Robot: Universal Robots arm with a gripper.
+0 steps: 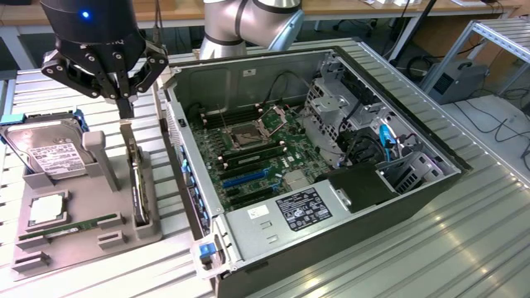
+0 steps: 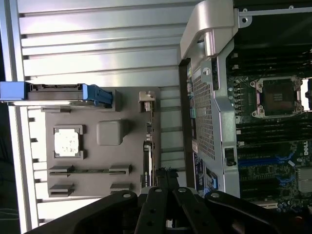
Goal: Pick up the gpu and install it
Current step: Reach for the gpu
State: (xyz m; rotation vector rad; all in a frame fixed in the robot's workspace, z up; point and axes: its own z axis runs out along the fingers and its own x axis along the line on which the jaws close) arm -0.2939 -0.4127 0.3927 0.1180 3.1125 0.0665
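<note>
GPU [image 1: 138, 183] – a thin, dark, flat rectangular card w/ a silver metal bracket strip at one end – stands on edge in a slot of the grey moulded parts tray [image 1: 91, 243], along the tray's side nearest the open computer case [image 1: 331, 245]. The black multi-link gripper [image 1: 125, 113] hangs above the card, nearer its middle than its bracket end, fingers pressed together w/ no gap between them. The tips are still well above the card, and the card is seated in its slot, not lifted.

In the wrist view the card [image 2: 147, 158] shows as a dark narrow strip at the tray's [image 2: 131, 131] edge, just beside the closed gripper [image 2: 164, 173], between the tray's other parts and the case wall.

Other parts on the tray, toward the exterior view's left:
- boxy silver hard drive w/ white label and blue caddy [image 1: 49, 149]
- square silver CPU chip [image 1: 48, 208]
- slim green RAM stick [image 1: 71, 226]

The case lies on a ribbed metal table [image 1: 463, 248], side panel off – green motherboard [image 1: 248, 155] exposed, well apart from the gripper.
</note>
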